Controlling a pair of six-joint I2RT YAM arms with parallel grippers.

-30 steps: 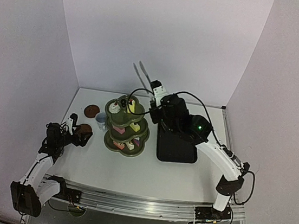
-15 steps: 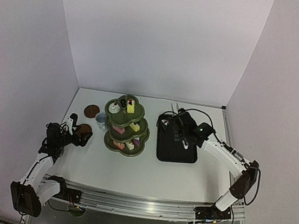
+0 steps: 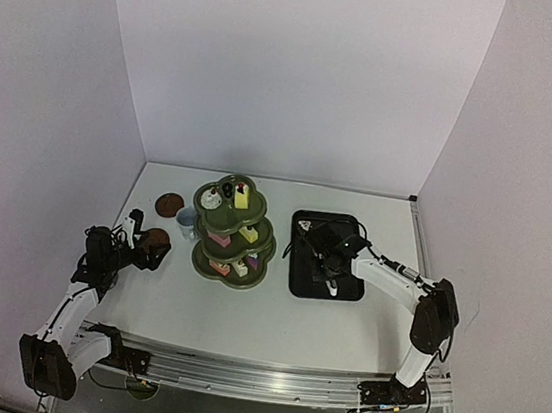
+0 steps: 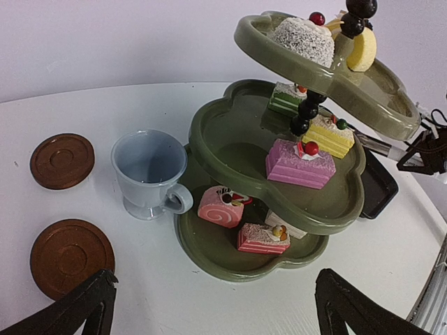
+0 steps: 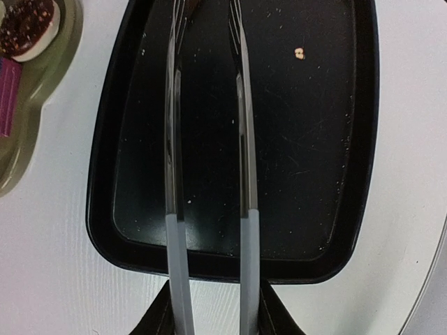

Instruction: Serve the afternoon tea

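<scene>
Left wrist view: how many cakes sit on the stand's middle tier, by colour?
Green cake: 1
Yellow cake: 1
Pink cake: 1
Total: 3 showing on the middle tier

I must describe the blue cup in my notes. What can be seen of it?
The cup is pale blue, glossy like ceramic, with a short foot and one loop handle. It stands upright and empty on the white table, off the coasters, close beside the stand's bottom tier; contact there is unclear.
</scene>
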